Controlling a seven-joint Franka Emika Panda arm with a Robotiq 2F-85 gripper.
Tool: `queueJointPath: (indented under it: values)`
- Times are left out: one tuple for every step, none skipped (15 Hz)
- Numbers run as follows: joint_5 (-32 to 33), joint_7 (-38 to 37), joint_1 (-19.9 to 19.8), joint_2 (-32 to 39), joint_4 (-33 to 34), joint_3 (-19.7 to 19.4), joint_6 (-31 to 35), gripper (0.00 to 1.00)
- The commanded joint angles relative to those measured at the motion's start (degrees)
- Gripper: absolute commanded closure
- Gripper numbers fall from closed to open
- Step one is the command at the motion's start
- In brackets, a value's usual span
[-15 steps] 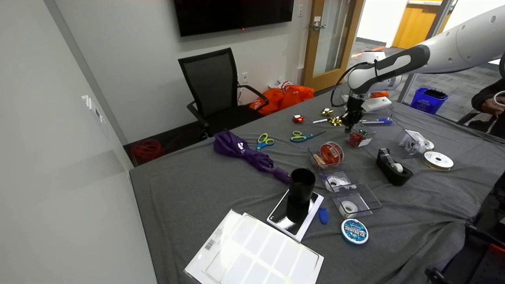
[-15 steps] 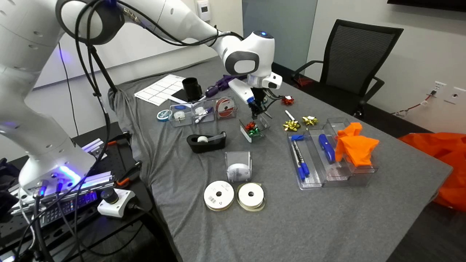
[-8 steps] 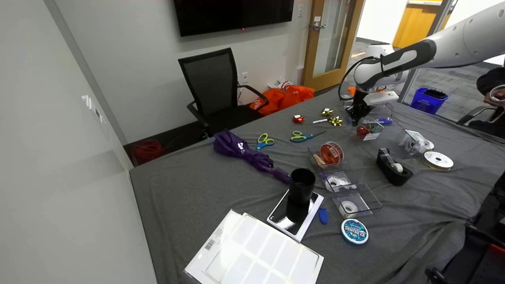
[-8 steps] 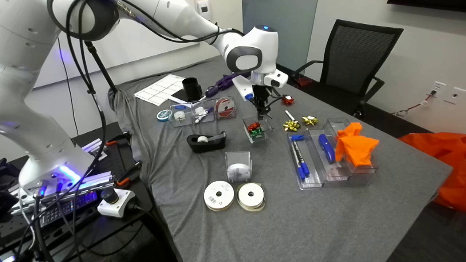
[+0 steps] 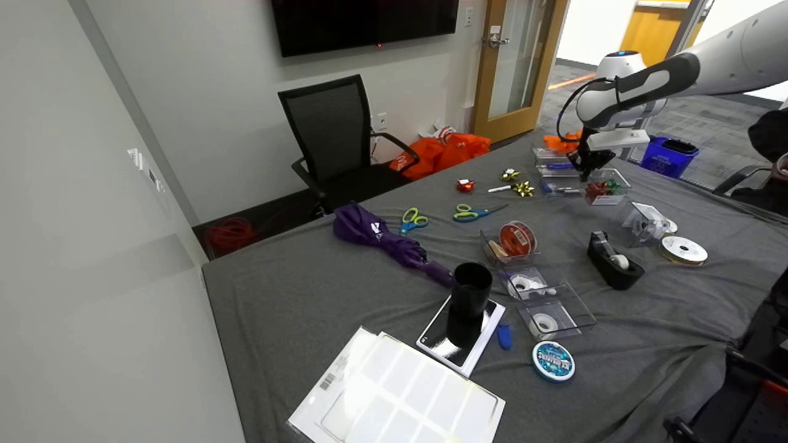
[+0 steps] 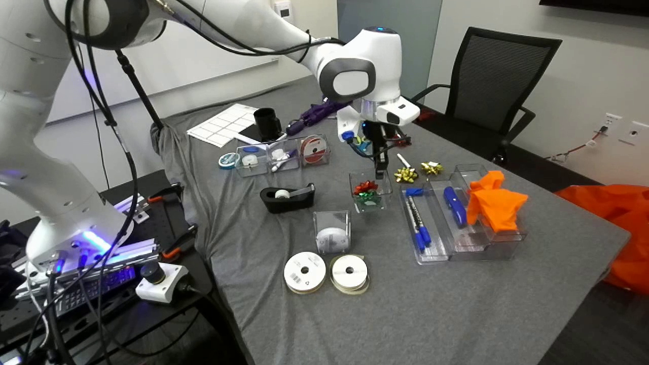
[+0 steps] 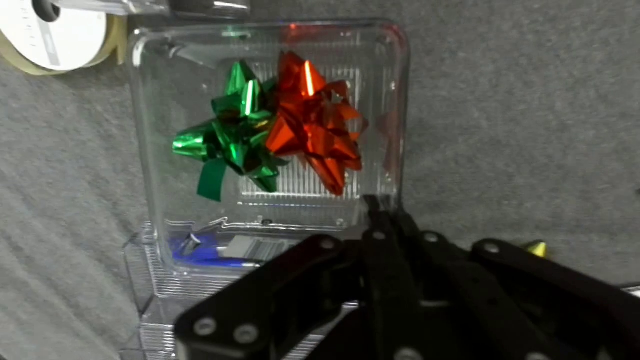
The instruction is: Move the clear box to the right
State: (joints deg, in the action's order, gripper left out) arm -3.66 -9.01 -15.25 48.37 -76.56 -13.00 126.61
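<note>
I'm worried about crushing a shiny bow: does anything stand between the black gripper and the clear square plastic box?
Nothing visible: the black gripper is closed on a wall of the clear square plastic box, near a corner. The shiny red bow inside looks apart from the fingers.

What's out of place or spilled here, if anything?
Nothing looks spilled. The black mug stands on a glossy black slab with white edges, an odd, possibly risky perch. Two gold bows and a red bow lie loose on the cloth, while the clear box holds other bows.
</note>
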Motion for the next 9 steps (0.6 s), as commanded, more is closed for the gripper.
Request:
queueJointPath:
  values:
    - [1.59, -2.81, -1.10, 2.16, 1.89, -1.82, -0.89, 0.99]
    - [1.77, -2.87, -1.40, 2.67, 2.21, -2.06, -0.89, 0.99]
    - [1.93, -2.23, -1.88, 3.26, 2.77, -2.05, -1.30, 0.99]
    - [2.08, -1.59, -2.31, 3.83, 3.42, -2.00, -1.71, 0.99]
    - [2.23, -1.15, -2.64, 4.37, 3.95, -1.93, -2.07, 0.99]
    - [2.45, -0.73, -2.95, 4.87, 4.58, -1.90, -2.25, 0.99]
    - [2.60, -0.57, -3.17, 5.33, 5.17, -1.89, -2.39, 0.99]
    - [2.74, -0.31, -3.41, 5.77, 5.71, -1.82, -2.43, 0.99]
    - [2.89, -0.10, -3.59, 6.16, 6.32, -1.78, -2.52, 0.99]
